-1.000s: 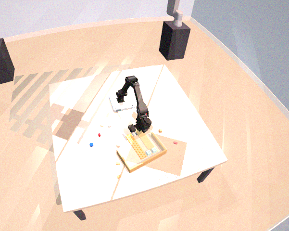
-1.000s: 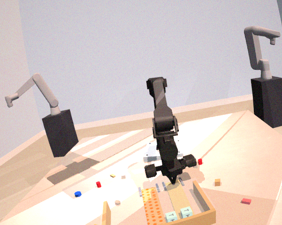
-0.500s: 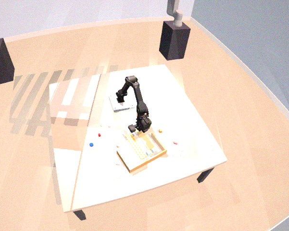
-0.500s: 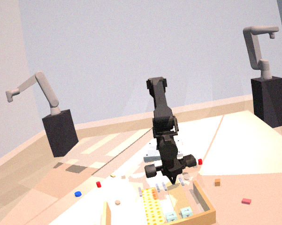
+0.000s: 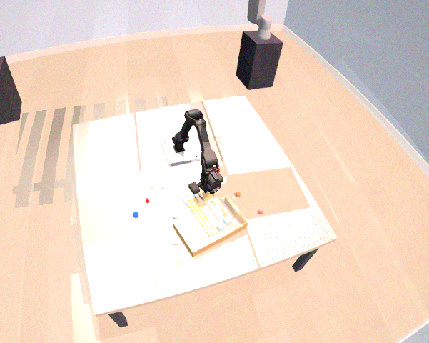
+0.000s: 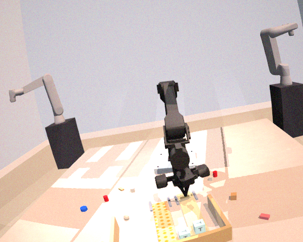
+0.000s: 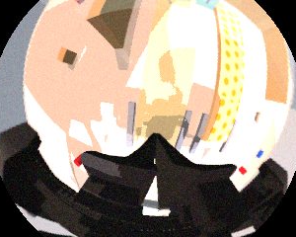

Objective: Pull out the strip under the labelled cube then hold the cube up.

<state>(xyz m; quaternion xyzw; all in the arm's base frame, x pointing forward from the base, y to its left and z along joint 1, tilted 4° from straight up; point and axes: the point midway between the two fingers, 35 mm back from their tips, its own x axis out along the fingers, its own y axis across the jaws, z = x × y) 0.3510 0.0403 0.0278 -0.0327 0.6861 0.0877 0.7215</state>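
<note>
Two pale blue cubes marked T stand near the front wall: the right cube (image 5: 227,220) (image 6: 199,226) is at the front end of a pale yellow strip (image 6: 190,205) (image 7: 160,94), and the left cube (image 5: 220,227) (image 6: 183,232) is on the pale lane beside it. What lies directly under each cube is hard to tell. A yellow dotted strip (image 5: 201,216) (image 6: 162,216) (image 7: 232,74) lies to the left in the exterior view. My gripper (image 6: 185,195) (image 7: 155,136) is shut, fingertips together, low over the pale strip's back end. I cannot tell if they touch it.
An open wooden box (image 6: 216,233) surrounds the strips. Short grey guides (image 6: 194,195) (image 7: 131,123) flank their back ends. Around the box lie an orange cube (image 5: 238,194) (image 6: 233,196), a pink block (image 5: 260,212) (image 6: 264,216), a blue disc (image 5: 135,214) (image 6: 83,208) and red cylinders (image 6: 106,198).
</note>
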